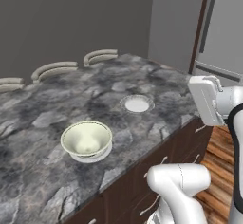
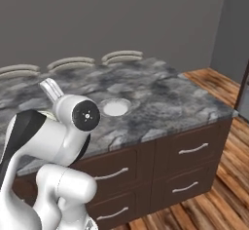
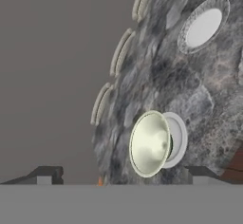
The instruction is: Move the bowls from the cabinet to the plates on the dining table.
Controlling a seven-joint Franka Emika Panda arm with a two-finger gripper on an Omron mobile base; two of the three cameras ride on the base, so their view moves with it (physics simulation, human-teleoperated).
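The cream-white bowl (image 1: 86, 140) sits on one white saucer (image 3: 176, 140) on the marbled counter (image 1: 42, 104), the other saucer (image 1: 137, 104) lies bare nearby, and the gripper (image 3: 123, 173), fingers spread wide with nothing held, hangs apart from both.

One cream-white bowl (image 1: 86, 140), two white plates (image 1: 136, 103) (one under the bowl), three beige chair backs (image 1: 54, 69).
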